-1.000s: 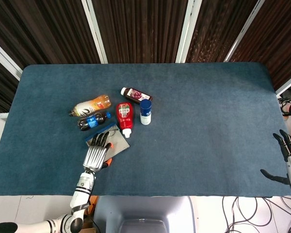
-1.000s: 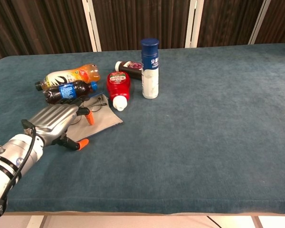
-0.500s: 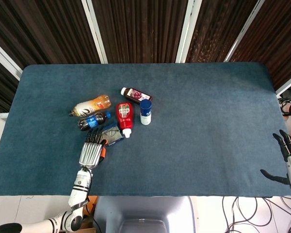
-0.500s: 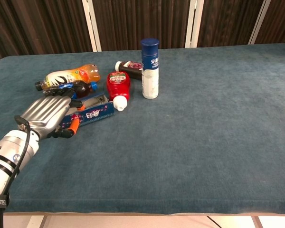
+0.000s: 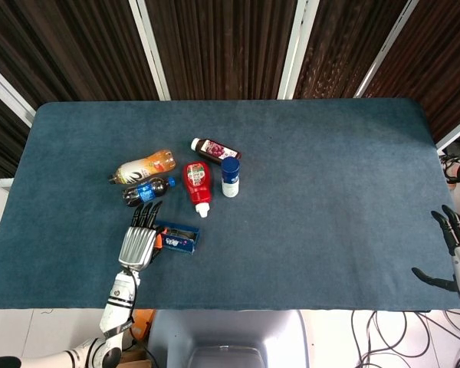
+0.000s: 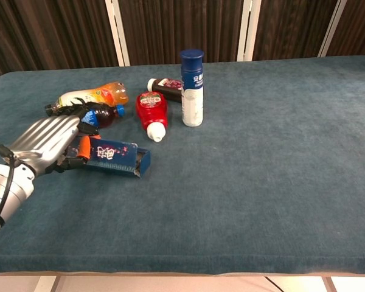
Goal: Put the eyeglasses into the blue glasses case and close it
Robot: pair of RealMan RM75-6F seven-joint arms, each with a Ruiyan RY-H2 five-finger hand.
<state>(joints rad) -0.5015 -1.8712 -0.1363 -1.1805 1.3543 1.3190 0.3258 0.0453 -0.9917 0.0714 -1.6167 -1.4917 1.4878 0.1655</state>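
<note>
The blue glasses case [image 6: 114,158] lies partly open near the front-left part of the table [image 5: 330,192], its long side turned toward the front edge — the lid still needs closing. The left hand [image 6: 45,144] rests against the case's left end, black fingers laid forward and slightly curled over an orange-tipped thumb; whether it actually grips the case I cannot tell. The eyeglasses are not visible, presumably inside. The case looks rigid and boxy, with a printed pattern on its side, set on a napped blue-grey cloth. Behind it lie an orange drink bottle [image 5: 143,165], a cola bottle [image 5: 147,191], a red ketchup bottle [image 5: 197,182], and an upright white bottle [image 6: 192,88]. The right hand [image 5: 456,245] hangs off the right edge — fingers spread, empty.
</note>
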